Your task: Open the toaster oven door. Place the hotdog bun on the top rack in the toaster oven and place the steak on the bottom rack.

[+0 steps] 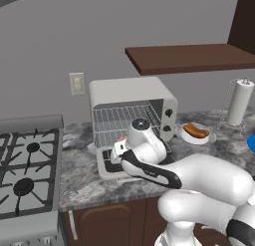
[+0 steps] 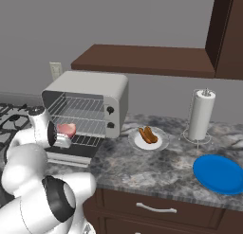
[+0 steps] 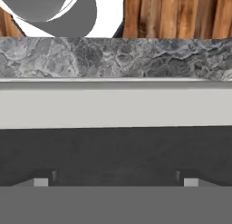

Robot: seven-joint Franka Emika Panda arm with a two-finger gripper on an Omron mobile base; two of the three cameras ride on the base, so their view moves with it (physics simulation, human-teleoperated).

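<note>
1. Nearest the camera is the white robot arm, which reaches forward over the counter to the oven.
2. At far left sits the stove with its black grates, just beside the counter.
3. Next comes the toaster oven. Its door is folded down flat onto the counter, glass facing up.
4. Inside, the top rack and the bottom rack are both bare wire.
5. The gripper hangs over the lowered door, pointing down at it; in the hand view the fingertips stand wide apart, released, with nothing between them.
6. The steak shows at the oven mouth, just beside the robot's wrist; I cannot tell what it rests on.
7. Right of the oven, the hotdog bun lies on a white dish.
8. Further right stands a paper towel roll.
9. A blue plate lies nearer the counter edge.
</note>
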